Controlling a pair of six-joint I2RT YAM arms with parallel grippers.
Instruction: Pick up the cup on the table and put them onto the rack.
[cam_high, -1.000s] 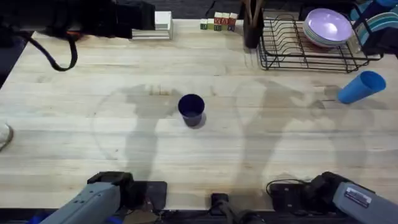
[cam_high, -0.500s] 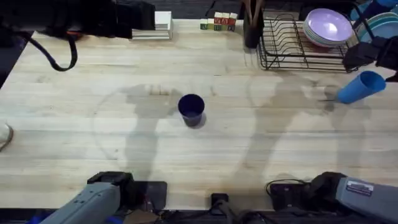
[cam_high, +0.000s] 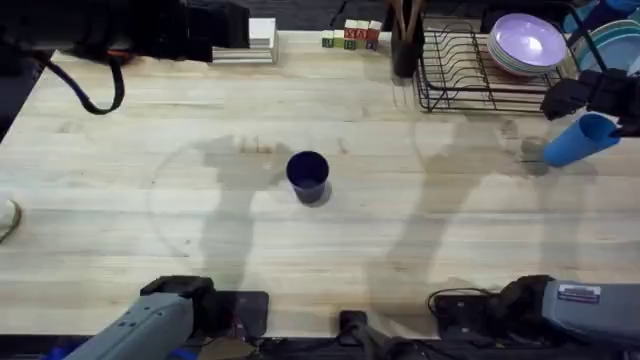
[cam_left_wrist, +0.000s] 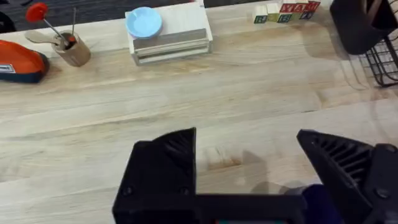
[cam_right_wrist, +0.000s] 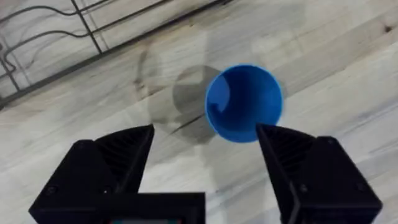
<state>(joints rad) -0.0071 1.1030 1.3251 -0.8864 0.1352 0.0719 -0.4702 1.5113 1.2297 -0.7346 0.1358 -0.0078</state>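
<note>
A dark navy cup (cam_high: 307, 175) stands upright mid-table (cam_high: 420, 230); its rim peeks in low in the left wrist view (cam_left_wrist: 317, 198). My left gripper (cam_left_wrist: 249, 177) hangs open high over the far left of the table. A light blue cup (cam_high: 582, 138) stands on the table at the right, just in front of the black wire rack (cam_high: 470, 72). My right gripper (cam_high: 590, 95) hovers over this cup. In the right wrist view the right gripper (cam_right_wrist: 205, 130) is open, the light blue cup (cam_right_wrist: 244, 102) sits just beyond its fingertips, mouth up, and rack wires (cam_right_wrist: 93, 37) run behind.
Purple plates (cam_high: 527, 45) sit in the rack and a dark utensil holder (cam_high: 405, 45) stands just left of it. A white stacked box (cam_high: 255, 42) and letter blocks (cam_high: 350, 37) line the far edge. The left arm (cam_high: 130, 30) looms dark at the upper left.
My right gripper has come in from the right edge and moved left over the light blue cup. Both cups and the left arm have stayed put.
</note>
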